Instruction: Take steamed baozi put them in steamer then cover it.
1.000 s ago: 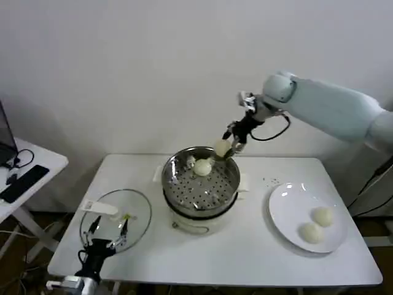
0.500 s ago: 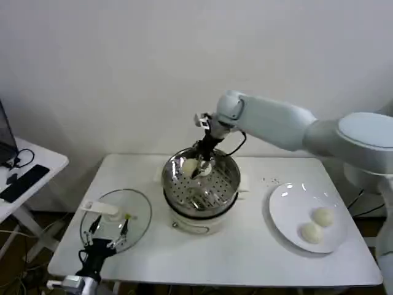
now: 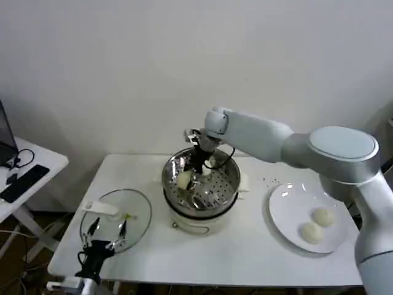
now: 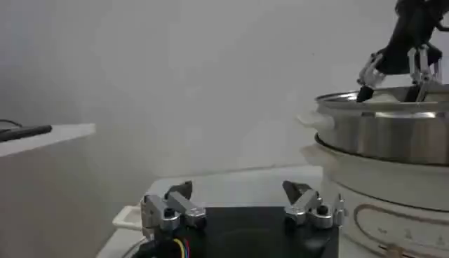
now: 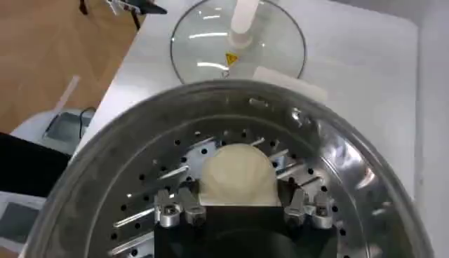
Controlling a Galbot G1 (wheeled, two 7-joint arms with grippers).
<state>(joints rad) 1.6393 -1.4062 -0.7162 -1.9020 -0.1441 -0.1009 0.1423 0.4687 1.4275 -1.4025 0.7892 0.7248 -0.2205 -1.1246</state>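
Observation:
The steamer (image 3: pixel 216 198) stands mid-table, a steel basket on a white pot. My right gripper (image 3: pixel 187 177) reaches down into it, shut on a baozi (image 3: pixel 183 180) just above the perforated floor. In the right wrist view that baozi (image 5: pixel 236 174) sits between the fingers (image 5: pixel 175 208). Another baozi (image 3: pixel 209 165) lies partly hidden behind the wrist. Two more baozi (image 3: pixel 322 216) (image 3: pixel 311 233) rest on the white plate (image 3: pixel 284 209). The glass cover (image 3: pixel 132 210) with its white knob (image 3: pixel 98 207) lies flat at the left. My left gripper (image 3: pixel 105 235) waits open at the cover's near edge.
A side table (image 3: pixel 37 161) with a dark device stands far left. The wall runs close behind the steamer. Bare tabletop (image 3: pixel 245 246) lies in front of the steamer and between it and the plate.
My right gripper has carried the baozi from above the steamer's far right rim across and down into the basket's left side. The left arm has not moved.

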